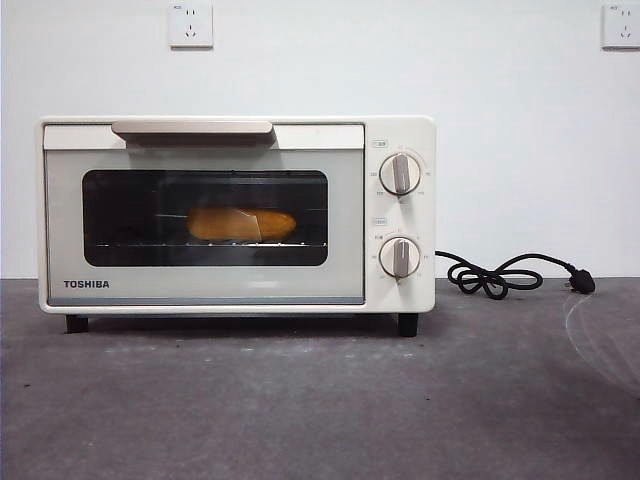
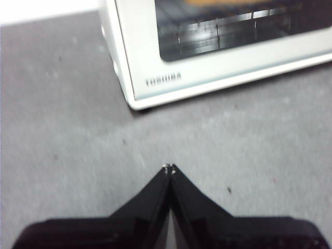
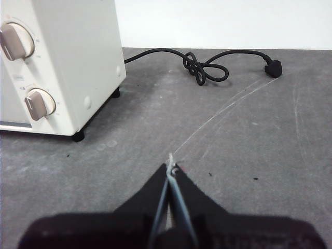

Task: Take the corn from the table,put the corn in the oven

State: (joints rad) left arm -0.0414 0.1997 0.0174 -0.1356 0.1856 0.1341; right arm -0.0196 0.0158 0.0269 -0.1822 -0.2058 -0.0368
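Note:
The corn (image 1: 241,224) lies on the rack inside the cream-white TOSHIBA oven (image 1: 236,213), seen through the dark glass of its closed door. A sliver of the corn (image 2: 218,2) also shows behind the oven window (image 2: 228,26) in the left wrist view. My left gripper (image 2: 169,167) is shut and empty, hovering over the grey table (image 2: 78,129) off the oven's front left corner. My right gripper (image 3: 171,167) is shut and empty too, over the table (image 3: 249,140) beside the oven's knob side (image 3: 57,62). Neither arm appears in the front view.
A black power cord with plug (image 1: 512,274) lies coiled on the table to the right of the oven; the cord (image 3: 205,66) also shows in the right wrist view. Two wall sockets (image 1: 190,25) sit on the white wall behind.

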